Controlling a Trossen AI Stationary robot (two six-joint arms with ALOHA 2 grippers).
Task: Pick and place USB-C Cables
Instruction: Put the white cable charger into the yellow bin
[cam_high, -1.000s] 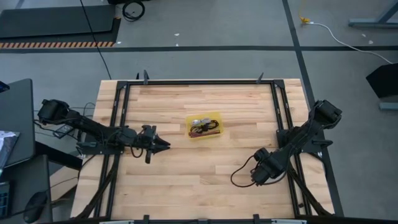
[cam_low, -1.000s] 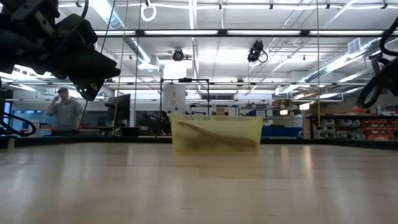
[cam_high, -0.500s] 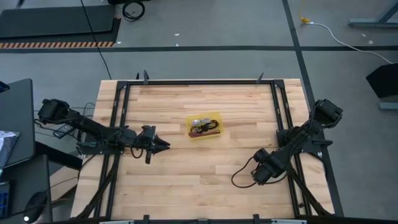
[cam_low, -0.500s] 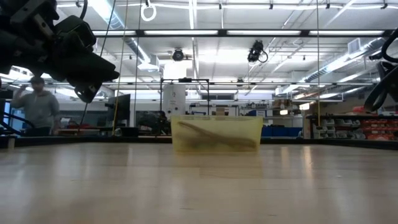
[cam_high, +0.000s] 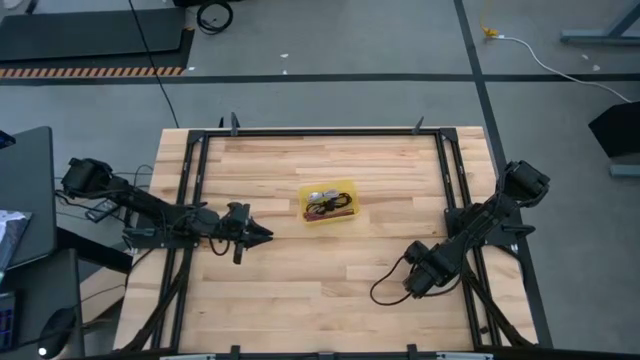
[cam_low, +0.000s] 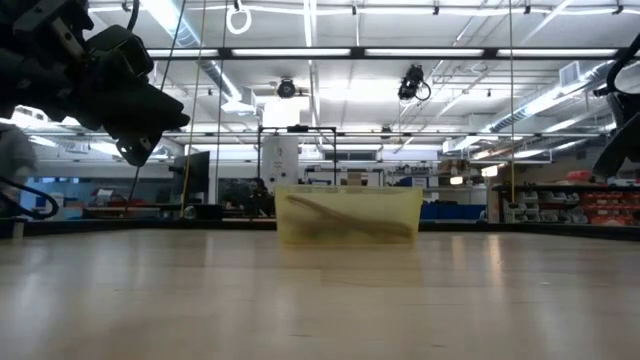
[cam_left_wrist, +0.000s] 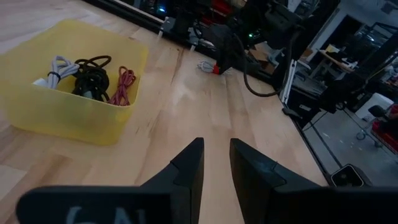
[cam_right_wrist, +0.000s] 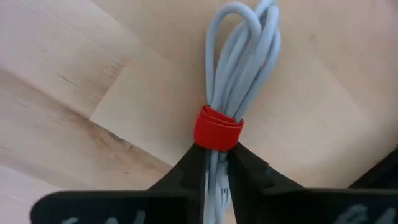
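The whole desk (cam_high: 320, 270) is seen from directly overhead in the high view, with floor around it. The low view is set at desk-top height and faces level across the wood into the room; the yellow bin (cam_low: 348, 214) is shared with the high view and with the left wrist view. The left wrist view looks forward past the left end effector (cam_left_wrist: 216, 165), obliquely down on the bin. The right wrist view is held very close above the desk, filled by the white cable with a red band (cam_right_wrist: 235, 81).
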